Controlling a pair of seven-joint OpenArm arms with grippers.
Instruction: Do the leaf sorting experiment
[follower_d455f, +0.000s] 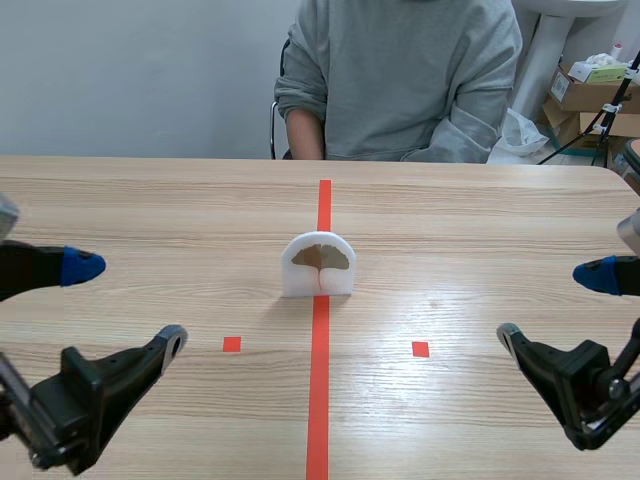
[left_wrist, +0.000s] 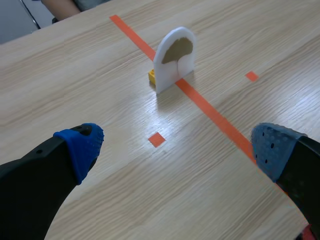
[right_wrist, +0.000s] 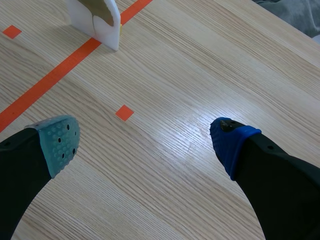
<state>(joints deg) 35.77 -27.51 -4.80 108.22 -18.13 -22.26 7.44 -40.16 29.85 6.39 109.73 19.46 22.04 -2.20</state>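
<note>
A white arch-shaped stand (follower_d455f: 318, 278) is upright on the orange tape line at the table's middle. A brown fan-shaped leaf (follower_d455f: 320, 257) is on its front face. Ahead of my left gripper (left_wrist: 177, 152), the stand (left_wrist: 167, 70) has a small yellow block (left_wrist: 151, 76) behind it. My left gripper (follower_d455f: 125, 305) hangs open low at the near left with nothing between its fingers. My right gripper (follower_d455f: 555, 305) is open at the near right, likewise holding nothing. In the right wrist view the stand (right_wrist: 95, 22) is far ahead of my right gripper (right_wrist: 145, 145).
A person in a grey sweatshirt (follower_d455f: 400, 80) sits across the table, arms near the far edge. Cardboard boxes (follower_d455f: 585, 95) are stacked beyond the table's far right corner. Small orange tape squares (follower_d455f: 232, 344) (follower_d455f: 420, 349) mark the wood on either side of the line.
</note>
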